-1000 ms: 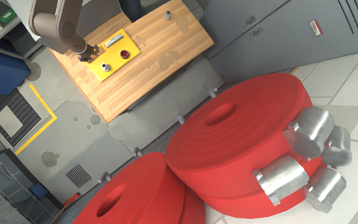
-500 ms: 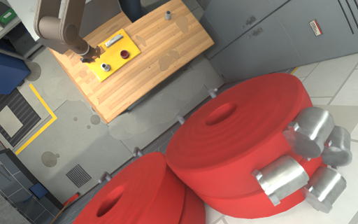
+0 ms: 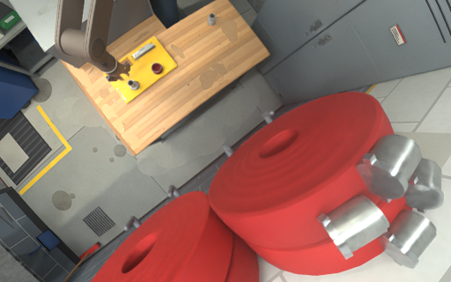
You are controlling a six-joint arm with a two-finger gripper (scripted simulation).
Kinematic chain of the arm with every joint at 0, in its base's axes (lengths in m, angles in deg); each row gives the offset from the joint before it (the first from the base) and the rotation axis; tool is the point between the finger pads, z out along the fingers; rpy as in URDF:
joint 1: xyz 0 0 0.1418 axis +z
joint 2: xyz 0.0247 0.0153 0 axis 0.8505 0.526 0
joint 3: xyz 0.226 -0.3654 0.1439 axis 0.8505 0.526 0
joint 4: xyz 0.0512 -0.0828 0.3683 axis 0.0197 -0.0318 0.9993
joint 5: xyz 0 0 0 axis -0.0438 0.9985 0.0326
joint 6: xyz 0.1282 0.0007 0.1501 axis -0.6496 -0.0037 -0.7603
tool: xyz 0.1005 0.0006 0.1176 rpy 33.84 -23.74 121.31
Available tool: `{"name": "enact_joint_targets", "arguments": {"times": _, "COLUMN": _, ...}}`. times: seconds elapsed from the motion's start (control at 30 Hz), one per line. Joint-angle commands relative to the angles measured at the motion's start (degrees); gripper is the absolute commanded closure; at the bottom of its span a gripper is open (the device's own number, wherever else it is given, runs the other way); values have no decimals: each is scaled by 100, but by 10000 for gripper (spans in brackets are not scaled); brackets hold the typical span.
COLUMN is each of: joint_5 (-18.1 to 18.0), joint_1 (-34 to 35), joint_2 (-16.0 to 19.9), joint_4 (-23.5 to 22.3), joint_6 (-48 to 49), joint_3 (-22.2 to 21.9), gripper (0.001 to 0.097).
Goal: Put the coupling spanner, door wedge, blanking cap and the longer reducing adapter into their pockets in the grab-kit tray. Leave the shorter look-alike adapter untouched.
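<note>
The door wedge is not visible; the arm hides the tray's left corner. The yellow grab-kit tray point(image 3: 143, 66) lies on the wooden bench. In it sit the grey coupling spanner point(image 3: 143, 51), the red blanking cap point(image 3: 156, 68) and a grey reducing adapter point(image 3: 133, 84). A second grey adapter point(image 3: 212, 19) stands alone near the bench's far edge. My gripper point(image 3: 118, 74) hangs over the tray's left corner, beside the adapter in the tray. Its fingers are partly closed and I see nothing between them.
The bench's left edge lies just under the arm. Large red hose rolls point(image 3: 299, 176) with metal couplings fill the foreground. Grey lockers stand at the back right, and a blue bin point(image 3: 13, 90) sits on the left.
</note>
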State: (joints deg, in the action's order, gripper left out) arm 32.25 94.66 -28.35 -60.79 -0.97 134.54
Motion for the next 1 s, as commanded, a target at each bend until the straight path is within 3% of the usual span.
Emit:
{"name": "enact_joint_targets", "arguments": {"times": 0.0, "joint_5": -33, "joint_1": 0, "joint_2": 15, "joint_4": 0, "joint_6": 0, "joint_3": 8, "gripper": 601}}
{"name": "enact_joint_targets", "arguments": {"times": 0.53, "joint_5": -561, "joint_1": 0, "joint_2": 365, "joint_4": 0, "joint_6": 0, "joint_3": 184, "gripper": 601}}
{"name": "enact_joint_targets", "arguments": {"times": 0.97, "joint_5": -793, "joint_1": 0, "joint_2": 541, "joint_4": 0, "joint_6": 0, "joint_3": 239, "gripper": 601}}
